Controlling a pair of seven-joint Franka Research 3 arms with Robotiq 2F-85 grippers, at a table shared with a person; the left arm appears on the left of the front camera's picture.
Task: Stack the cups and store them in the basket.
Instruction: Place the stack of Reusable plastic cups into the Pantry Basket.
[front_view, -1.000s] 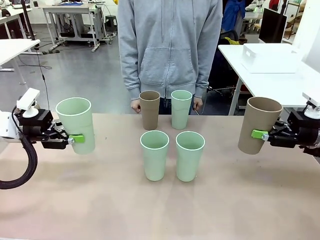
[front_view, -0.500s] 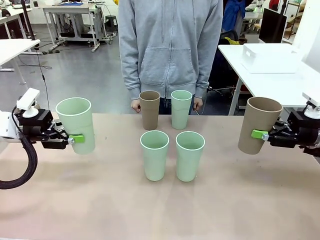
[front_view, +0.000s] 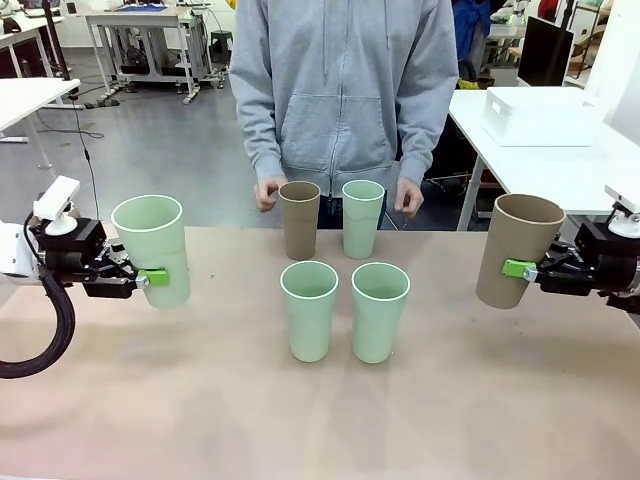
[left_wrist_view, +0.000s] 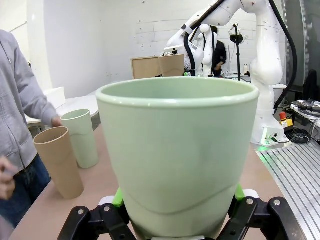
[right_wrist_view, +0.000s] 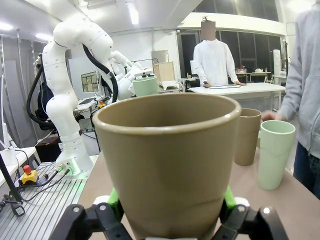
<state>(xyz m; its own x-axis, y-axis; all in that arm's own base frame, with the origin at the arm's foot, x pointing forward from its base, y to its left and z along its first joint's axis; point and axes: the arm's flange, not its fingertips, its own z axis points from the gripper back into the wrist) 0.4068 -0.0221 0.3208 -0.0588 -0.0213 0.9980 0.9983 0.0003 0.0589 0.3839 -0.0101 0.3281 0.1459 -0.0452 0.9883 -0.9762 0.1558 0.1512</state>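
Front view: the left hand is closed on the held mint cup, gripping its lower wall. That cup is upright and clear of the counter at the left side. The right hand is closed the same way on the held tan cup, upright above the counter's right edge.

Four cups stand upright mid-counter:
- the rear tan cup and the rear mint cup, side by side;
- the near-left mint cup and the near-right mint cup, just apart.

A person stands behind the rear pair.

Wrist views: green pads flank each held cup near its base.
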